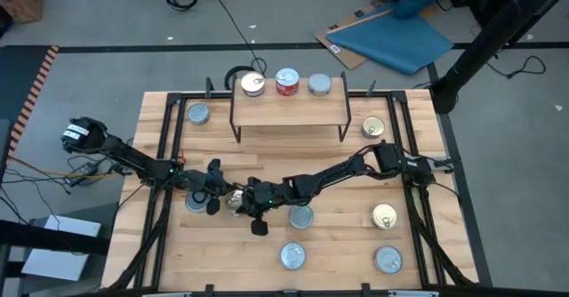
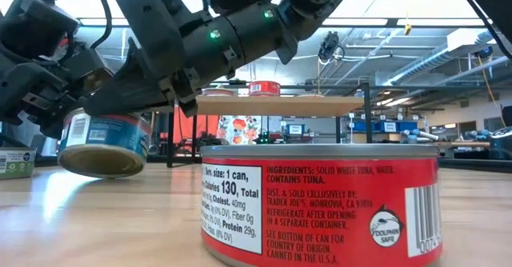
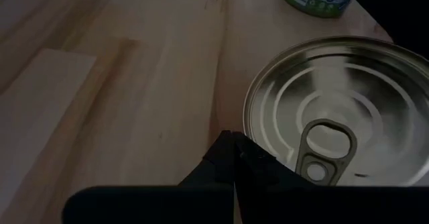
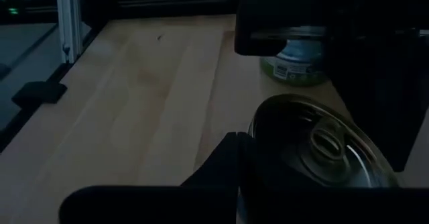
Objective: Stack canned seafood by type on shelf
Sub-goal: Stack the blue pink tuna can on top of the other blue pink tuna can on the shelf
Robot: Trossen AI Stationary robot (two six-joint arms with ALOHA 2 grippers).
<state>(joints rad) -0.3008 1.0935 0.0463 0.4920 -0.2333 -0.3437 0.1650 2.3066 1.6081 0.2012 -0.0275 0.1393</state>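
1. Lab or workshop hall: bare grey concrete floor [image 1: 107, 30], loose black cables [image 1: 233, 21]
2. Open ceiling with strip lights [image 2: 376, 23]
3. Blue foam mat [image 1: 396, 41] on flattened brown cardboard [image 1: 348, 52]

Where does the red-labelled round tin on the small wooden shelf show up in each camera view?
High view: the red-labelled round tin sits near the top centre, in the middle of three tins on the small light-wood shelf.
Low view: far back at centre, on top of the shelf; it is not the big red tuna tin in front.
Left wrist view: not in it.
Right wrist view: not in it.
Shared landmark: the shelf, seen in the high and low views.
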